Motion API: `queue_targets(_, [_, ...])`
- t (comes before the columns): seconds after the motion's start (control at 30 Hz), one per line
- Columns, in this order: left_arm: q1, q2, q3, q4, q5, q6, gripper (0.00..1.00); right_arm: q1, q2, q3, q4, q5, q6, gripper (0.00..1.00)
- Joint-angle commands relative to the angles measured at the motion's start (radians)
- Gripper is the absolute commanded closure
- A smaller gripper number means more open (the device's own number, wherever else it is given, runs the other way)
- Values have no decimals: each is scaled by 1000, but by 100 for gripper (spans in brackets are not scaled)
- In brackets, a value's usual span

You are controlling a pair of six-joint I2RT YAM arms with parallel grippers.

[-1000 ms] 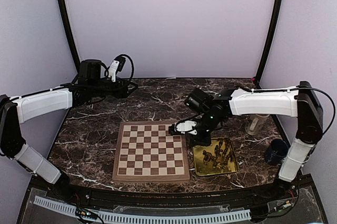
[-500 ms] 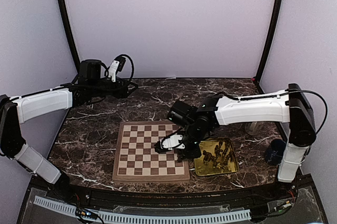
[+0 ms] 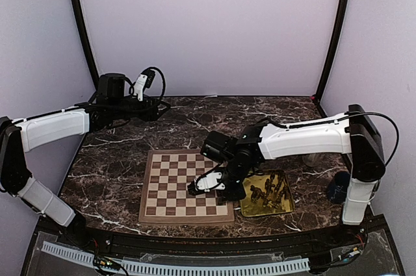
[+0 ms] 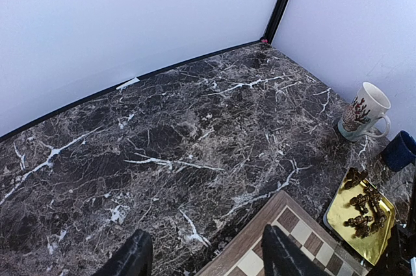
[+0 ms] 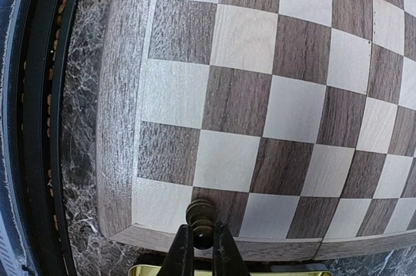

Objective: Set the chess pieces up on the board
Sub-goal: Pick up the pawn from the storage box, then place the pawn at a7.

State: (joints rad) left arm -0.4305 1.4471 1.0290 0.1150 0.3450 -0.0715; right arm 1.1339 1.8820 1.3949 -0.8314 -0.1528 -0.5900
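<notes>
Here the right fingers (image 5: 181,258) pinch a chess piece (image 5: 200,217) at the edge of the board (image 5: 120,126); left fingers (image 4: 133,258) gape empty.

Mug (image 4: 364,111), gold tray (image 4: 365,247), board (image 4: 312,238) corner

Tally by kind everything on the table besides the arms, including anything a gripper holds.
Chessboard: 1
Gold tray: 1
White mug: 1
Dark blue object: 1
Chess piece in right gripper: 1
Chess pieces heaped in tray: too small to count
Total counted: 5
</notes>
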Motion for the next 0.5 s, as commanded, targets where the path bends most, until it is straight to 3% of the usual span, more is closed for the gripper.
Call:
queue_targets(0.0, [-4, -21, -1, 6, 15, 2, 40, 9, 17, 25, 15, 21, 9, 91])
queue_targets(0.1, [-5, -22, -1, 6, 15, 3, 40, 10, 22, 26, 15, 23, 10, 88])
queue_targets(0.47, [-5, -21, -1, 2, 18, 6, 41, -10, -56, 40, -31, 30, -4, 57])
